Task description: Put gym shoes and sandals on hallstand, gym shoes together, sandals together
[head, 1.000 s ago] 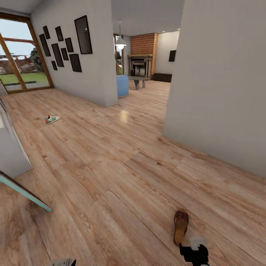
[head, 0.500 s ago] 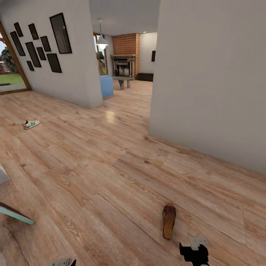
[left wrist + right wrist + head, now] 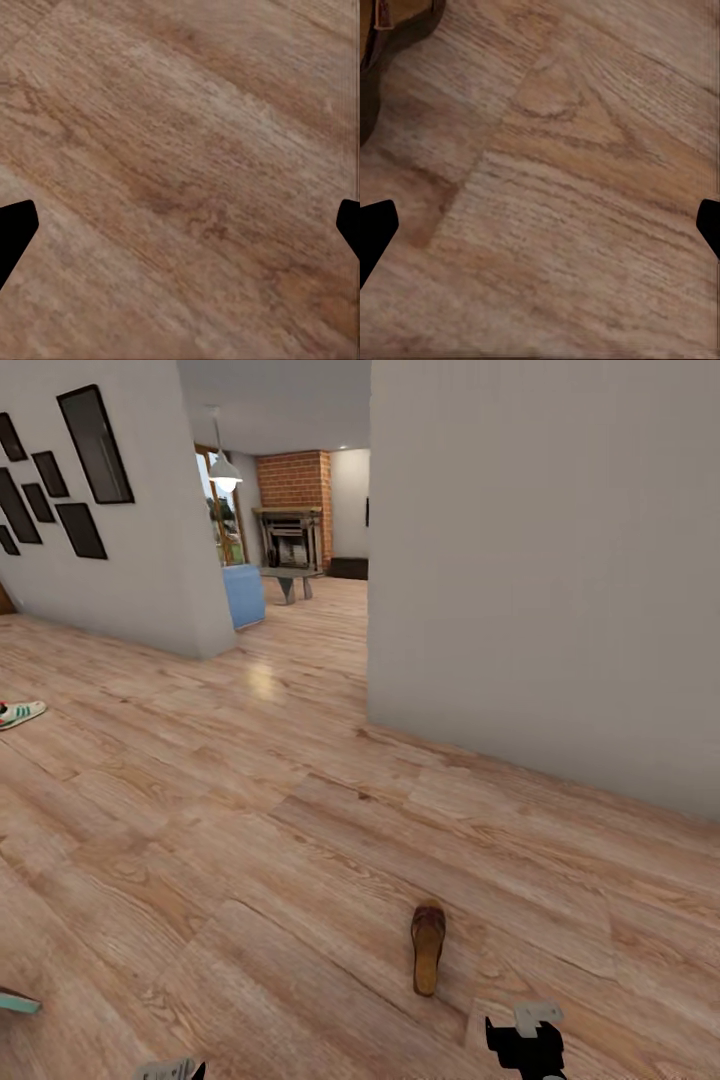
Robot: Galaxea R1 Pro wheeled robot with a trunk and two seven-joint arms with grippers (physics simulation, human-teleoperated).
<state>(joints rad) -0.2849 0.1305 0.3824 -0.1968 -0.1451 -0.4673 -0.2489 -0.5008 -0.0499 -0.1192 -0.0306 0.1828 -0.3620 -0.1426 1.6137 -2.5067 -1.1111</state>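
**Closing in on the sandal**

One brown sandal [image 3: 428, 948] lying flat on the corridor floor [image 3: 250, 830], toe pointing away from the robot, just ahead of the right gripper [image 3: 527, 1043] and a little to its left. One gym shoe [image 3: 20, 712] far off from the sandal, near the picture-hung wall [image 3: 150, 560], also flat on the planks. Hallstand not in sight from here.

Right gripper low over bare floor, fingers spread wide with nothing between them; in its wrist view the sandal's edge [image 3: 382, 52] sits off at a corner, so not yet lined up. Left gripper [image 3: 180, 225] likewise spread and empty above plain wood.

Step in hand, by the look of it: approach for the first pickup. To do it well:

- Roll the base a touch closer and swing left until the sandal sits squarely between the right fingertips.
- Turn the wrist so the fingers span the sandal's width, not its length.
- Come down near the strap, where the sole is likely stiffest, and stop short of scraping the planks.
- Close gently; a thin sole may slip or tip if pinched off-centre.
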